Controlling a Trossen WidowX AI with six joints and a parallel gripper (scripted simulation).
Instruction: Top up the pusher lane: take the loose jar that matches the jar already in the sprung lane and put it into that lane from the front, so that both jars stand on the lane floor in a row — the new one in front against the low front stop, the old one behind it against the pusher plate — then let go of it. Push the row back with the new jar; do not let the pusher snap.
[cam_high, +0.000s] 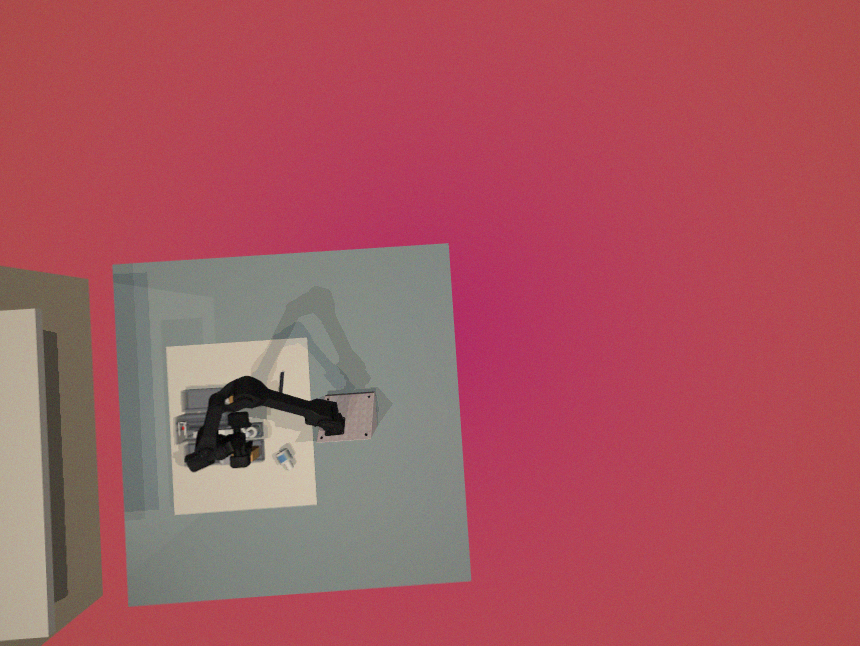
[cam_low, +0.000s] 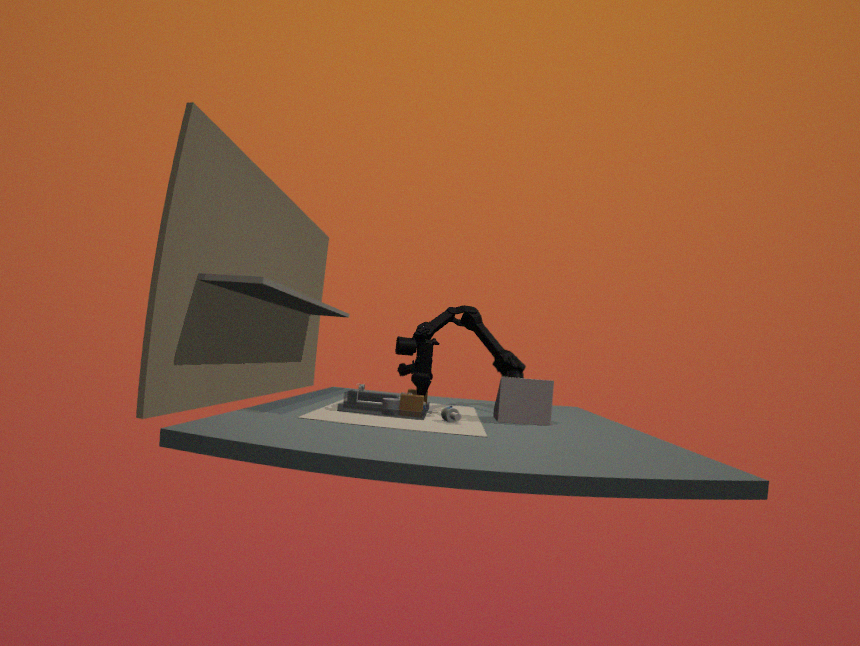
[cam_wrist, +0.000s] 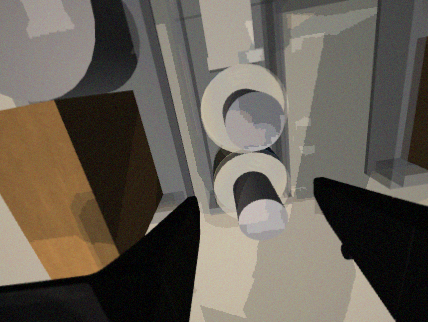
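Note:
In the wrist view two matching jars with pale round tops and raised grey knobs stand in a row in the middle lane (cam_wrist: 187, 145). The rear jar (cam_wrist: 215, 112) is close behind the front jar (cam_wrist: 262, 220). The front jar is at the lane's front end; its base and the low front stop are mostly hidden. My gripper (cam_wrist: 257, 190) is open, one finger on each side of the front jar, with visible gaps to both. In the exterior view the gripper's tips are hidden behind an orange block (cam_low: 412, 402). The pusher plate's contact with the rear jar cannot be made out.
The orange block also shows beside the left finger in the wrist view (cam_wrist: 55, 190), with a large grey-topped jar (cam_wrist: 45, 55) behind it. Another jar (cam_high: 284, 457) (cam_low: 451, 415) lies on the cream mat (cam_high: 243, 493). A dark bar (cam_high: 281, 381) lies across from it.

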